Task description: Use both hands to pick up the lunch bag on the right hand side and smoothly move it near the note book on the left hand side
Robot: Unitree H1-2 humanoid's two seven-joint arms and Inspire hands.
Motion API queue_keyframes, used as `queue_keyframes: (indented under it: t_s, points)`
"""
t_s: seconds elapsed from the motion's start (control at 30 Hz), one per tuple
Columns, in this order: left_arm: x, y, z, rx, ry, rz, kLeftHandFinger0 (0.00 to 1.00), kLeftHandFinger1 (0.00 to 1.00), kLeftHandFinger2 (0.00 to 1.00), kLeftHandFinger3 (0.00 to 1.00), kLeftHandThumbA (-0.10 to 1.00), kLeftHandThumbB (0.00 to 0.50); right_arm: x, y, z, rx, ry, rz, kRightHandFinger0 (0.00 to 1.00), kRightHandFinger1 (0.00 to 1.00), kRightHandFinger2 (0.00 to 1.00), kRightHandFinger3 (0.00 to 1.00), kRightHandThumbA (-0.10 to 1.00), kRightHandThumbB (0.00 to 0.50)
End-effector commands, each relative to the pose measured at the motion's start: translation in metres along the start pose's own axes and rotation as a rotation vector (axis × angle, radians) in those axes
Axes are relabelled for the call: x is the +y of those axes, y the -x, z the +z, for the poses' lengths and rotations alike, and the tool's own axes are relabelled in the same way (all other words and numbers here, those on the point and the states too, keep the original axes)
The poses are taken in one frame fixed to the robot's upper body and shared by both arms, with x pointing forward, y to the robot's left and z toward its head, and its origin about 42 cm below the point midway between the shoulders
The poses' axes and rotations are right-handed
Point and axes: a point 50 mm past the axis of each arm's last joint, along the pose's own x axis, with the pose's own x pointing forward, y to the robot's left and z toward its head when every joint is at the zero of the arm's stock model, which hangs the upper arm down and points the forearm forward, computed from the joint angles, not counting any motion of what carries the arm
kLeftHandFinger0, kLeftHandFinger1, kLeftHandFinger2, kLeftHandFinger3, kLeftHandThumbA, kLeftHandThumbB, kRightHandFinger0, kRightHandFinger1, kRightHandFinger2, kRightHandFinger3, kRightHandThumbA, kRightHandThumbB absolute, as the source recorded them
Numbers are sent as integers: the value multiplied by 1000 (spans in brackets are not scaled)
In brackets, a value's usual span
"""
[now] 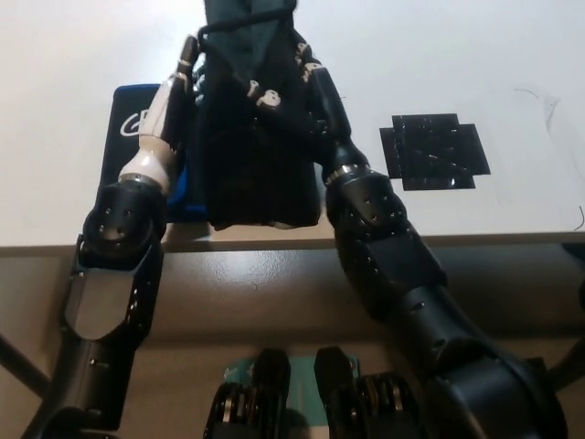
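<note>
A black lunch bag (254, 137) is held between my two hands above the table's near edge. My white left hand (174, 91) presses flat against the bag's left side. My black right hand (313, 87) presses against its right side, fingers up near the bag's top with its handle. A blue notebook (131, 123) with a white logo lies on the table to the left, partly hidden by my left forearm and the bag. The bag overlaps the notebook's right edge in this view.
The white table (457, 55) runs across the picture, its front edge (512, 238) low in the view. A cross of black tape (434, 151) marks the table to the right of the bag. A thin dark line lies at the far right.
</note>
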Motion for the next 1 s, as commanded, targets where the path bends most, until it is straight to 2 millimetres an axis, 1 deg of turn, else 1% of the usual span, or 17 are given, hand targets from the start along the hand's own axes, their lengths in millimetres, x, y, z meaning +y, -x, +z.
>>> queue_keyframes:
  t_s: [0.0, 0.03, 0.07, 0.13, 0.27, 0.3, 0.4, 0.43, 0.53, 0.6, 0.67, 0.7, 0.73, 0.8, 0.87, 0.93, 0.97]
  points:
    - [36, -1, 49, -160, -446, 85, 1000, 1000, 1000, 1000, 1000, 360, -20, -11, 46, -249, 386, -45, 1000, 1000, 1000, 1000, 1000, 355]
    - [40, 2, 51, -168, -465, 94, 1000, 1000, 1000, 1000, 1000, 370, -26, -7, 46, -261, 366, -53, 1000, 1000, 1000, 1000, 1000, 343]
    - [41, 4, 52, -170, -469, 95, 1000, 1000, 1000, 1000, 1000, 372, -28, -5, 47, -264, 362, -54, 1000, 1000, 1000, 1000, 1000, 346]
    - [46, 8, 54, -186, -473, 102, 1000, 1000, 1000, 1000, 1000, 375, -36, 0, 48, -279, 347, -47, 1000, 1000, 1000, 1000, 1000, 322]
    - [56, 15, 56, -218, -482, 115, 1000, 1000, 1000, 1000, 1000, 380, -47, 10, 54, -286, 394, -61, 1000, 1000, 1000, 1000, 1000, 337]
    - [59, 19, 58, -220, -493, 122, 1000, 1000, 1000, 1000, 1000, 388, -51, 14, 56, -295, 430, -76, 1000, 1000, 1000, 1000, 1000, 349]
    - [69, 28, 65, -246, -507, 132, 1000, 1000, 1000, 1000, 1000, 373, -60, 22, 65, -310, 458, -101, 1000, 1000, 1000, 1000, 1000, 366]
    - [74, 34, 68, -267, -516, 136, 1000, 1000, 1000, 1000, 1000, 354, -67, 29, 68, -325, 481, -113, 1000, 1000, 1000, 1000, 1000, 360]
    - [81, 46, 72, -286, -534, 139, 1000, 1000, 1000, 1000, 1000, 358, -78, 42, 75, -345, 494, -126, 1000, 1000, 1000, 1000, 1000, 378]
    - [89, 59, 72, -294, -535, 143, 1000, 1000, 1000, 1000, 1000, 369, -88, 55, 79, -353, 515, -148, 1000, 1000, 1000, 1000, 1000, 395]
    - [99, 82, 72, -308, -563, 156, 1000, 1000, 1000, 1000, 1000, 380, -105, 78, 82, -366, 517, -166, 1000, 1000, 1000, 1000, 1000, 390]
    - [102, 88, 71, -318, -567, 154, 1000, 1000, 1000, 1000, 1000, 372, -110, 84, 83, -370, 516, -172, 1000, 1000, 1000, 1000, 1000, 388]
    - [106, 101, 70, -330, -562, 147, 1000, 1000, 1000, 1000, 1000, 359, -119, 96, 82, -369, 514, -183, 1000, 1000, 1000, 1000, 1000, 385]
    - [109, 116, 66, -337, -537, 143, 1000, 1000, 1000, 1000, 1000, 351, -129, 111, 81, -362, 515, -199, 1000, 1000, 1000, 1000, 1000, 381]
    - [111, 138, 58, -346, -492, 156, 1000, 1000, 1000, 1000, 1000, 341, -139, 130, 74, -350, 510, -200, 1000, 1000, 1000, 1000, 1000, 347]
    - [111, 163, 47, -357, -417, 173, 1000, 1000, 1000, 1000, 1000, 334, -149, 150, 63, -326, 494, -203, 1000, 1000, 1000, 1000, 1000, 359]
    - [112, 169, 44, -368, -391, 174, 1000, 1000, 1000, 1000, 1000, 333, -151, 156, 60, -315, 493, -203, 1000, 1000, 1000, 1000, 1000, 361]
